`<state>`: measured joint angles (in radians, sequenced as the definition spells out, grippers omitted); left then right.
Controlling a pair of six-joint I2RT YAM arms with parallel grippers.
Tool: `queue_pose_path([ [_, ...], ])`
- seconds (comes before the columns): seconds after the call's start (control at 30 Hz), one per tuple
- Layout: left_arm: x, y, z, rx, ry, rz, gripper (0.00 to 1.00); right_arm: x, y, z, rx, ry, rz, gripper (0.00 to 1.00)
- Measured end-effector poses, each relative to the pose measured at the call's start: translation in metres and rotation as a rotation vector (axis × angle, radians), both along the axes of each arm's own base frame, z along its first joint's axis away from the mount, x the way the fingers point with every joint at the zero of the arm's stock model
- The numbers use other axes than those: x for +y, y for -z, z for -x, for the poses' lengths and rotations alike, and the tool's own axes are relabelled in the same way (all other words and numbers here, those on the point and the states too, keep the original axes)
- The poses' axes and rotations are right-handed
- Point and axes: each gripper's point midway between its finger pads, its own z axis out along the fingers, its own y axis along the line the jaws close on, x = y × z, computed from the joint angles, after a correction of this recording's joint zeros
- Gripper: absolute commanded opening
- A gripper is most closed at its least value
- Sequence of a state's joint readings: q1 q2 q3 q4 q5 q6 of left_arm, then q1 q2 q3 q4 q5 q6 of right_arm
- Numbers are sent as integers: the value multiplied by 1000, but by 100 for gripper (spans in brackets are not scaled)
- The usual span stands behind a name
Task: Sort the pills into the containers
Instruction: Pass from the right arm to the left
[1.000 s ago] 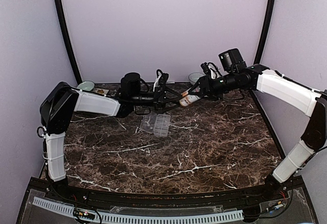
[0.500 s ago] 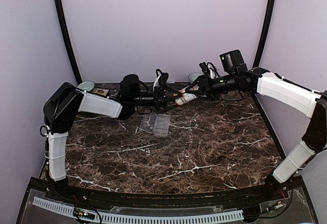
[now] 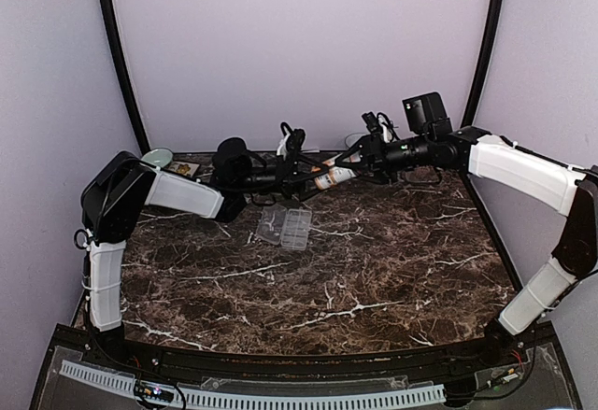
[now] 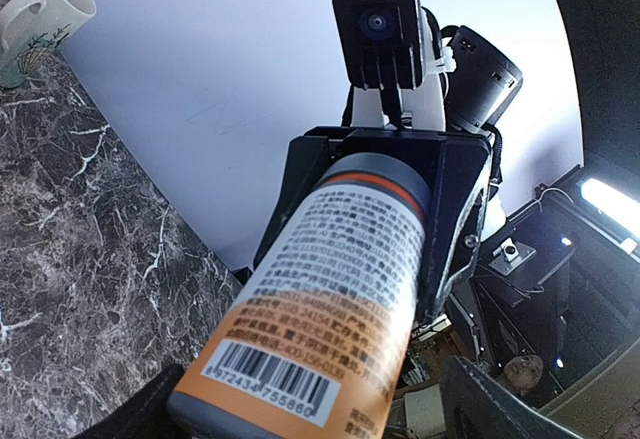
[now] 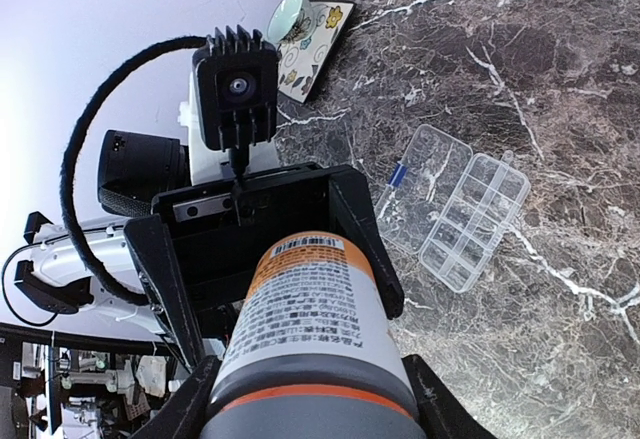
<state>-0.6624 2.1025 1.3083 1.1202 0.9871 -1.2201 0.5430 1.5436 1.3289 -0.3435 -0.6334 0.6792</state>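
Dark marble table, white veins. L arm and R arm both reach to the back centre and meet nose to nose above the surface.

R gripper: partly closed, fingers pressed on both sides of the bottle at its grey-cap end, carrying it off the table. Bottle is tilted, white-and-orange label, barcode end lower and toward the L side.

L gripper: jaws wide, one each side of the bottle's barcode end. R wrist cam shows a gap btw. at least one jaw and the label, so no clamp there; bottle base sits inside the spread, not gripped.

Organizer box: clear plastic, flat on the table, lid swung open to the left of the tray. Sits below and a bit nearer the arm bases than the L gripper and bottle; apart from both grippers, nothing touching it. Compartments visible in R wrist cam.

Cream mug at the back wall. Pale green bowl back-left, beside a patterned tile.

Pills: too small to tell; can't say which compartment has any.
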Motion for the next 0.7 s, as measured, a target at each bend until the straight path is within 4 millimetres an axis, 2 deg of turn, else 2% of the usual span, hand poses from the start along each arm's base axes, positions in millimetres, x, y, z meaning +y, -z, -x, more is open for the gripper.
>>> queue_pose_path([
  [0.5, 7, -2, -2, 21, 1, 35, 72, 6, -4, -1, -2, -17, -37, 17],
  [0.7, 9, 0, -3, 29, 6, 40, 65, 8, -3, 0, -2, -19, -48, 27],
])
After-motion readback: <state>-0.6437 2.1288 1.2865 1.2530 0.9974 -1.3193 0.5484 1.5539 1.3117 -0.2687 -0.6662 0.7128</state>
